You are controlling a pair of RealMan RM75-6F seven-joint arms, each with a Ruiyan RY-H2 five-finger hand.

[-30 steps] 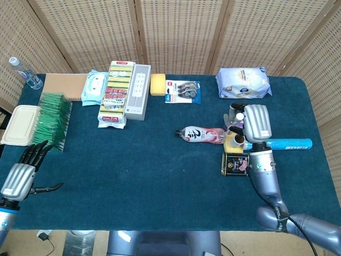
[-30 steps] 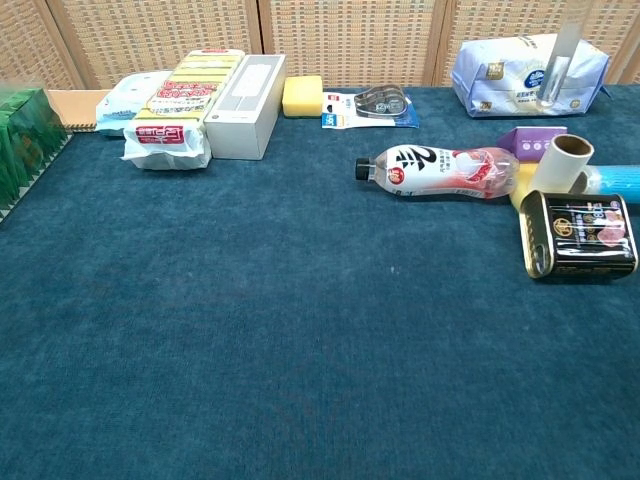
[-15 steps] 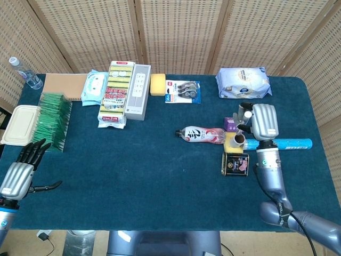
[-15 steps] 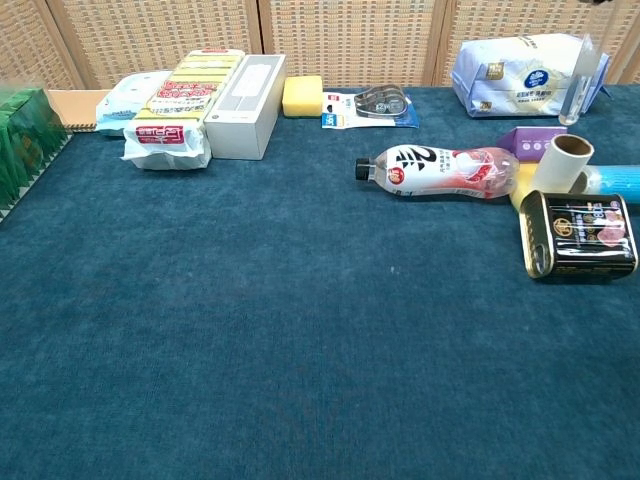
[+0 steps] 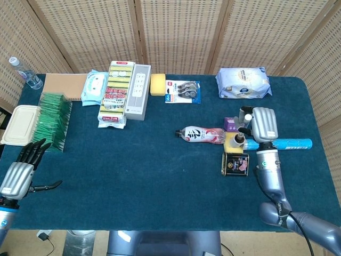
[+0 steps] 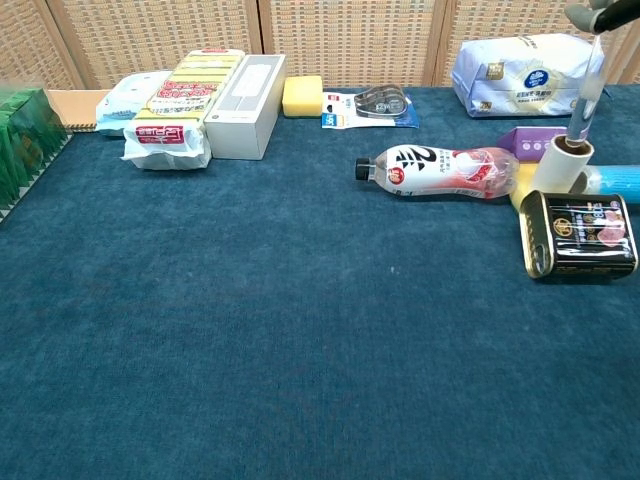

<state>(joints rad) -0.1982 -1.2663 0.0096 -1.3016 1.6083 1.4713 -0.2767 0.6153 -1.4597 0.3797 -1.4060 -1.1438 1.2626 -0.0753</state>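
– Here, at the near edge of the desk point(image 6: 300, 350): is the left hand point(image 5: 20, 176) a hazard?

– No. It hangs off the near left corner, fingers spread and holding nothing, though close to the green picks. The risk lies on the right side.

– Where exactly?

– In the crowded cluster. Nearest lies a black tin point(image 6: 580, 235) on its side. Just behind it a cardboard roll point(image 6: 560, 165) stands upright, touching a yellow block point(image 5: 230, 142) and close beside the base of a bottle point(image 6: 440, 170) lying flat. A purple box point(image 6: 525, 139) and a blue tube point(image 5: 290, 143) sit just beyond.

– And the right hand point(image 5: 262, 125)?

– It hovers over the roll. One of its fingers point(image 6: 583, 105) points down to the roll's open top; the hand does not grasp the roll.

– What could go wrong?

– Judged from this pose, a sideways push on the rim would likely topple the tall, light roll onto the tin. It could also knock the bottle, which, lying on its side, may roll across the desk. Fingers closing wide may catch the purple box too.
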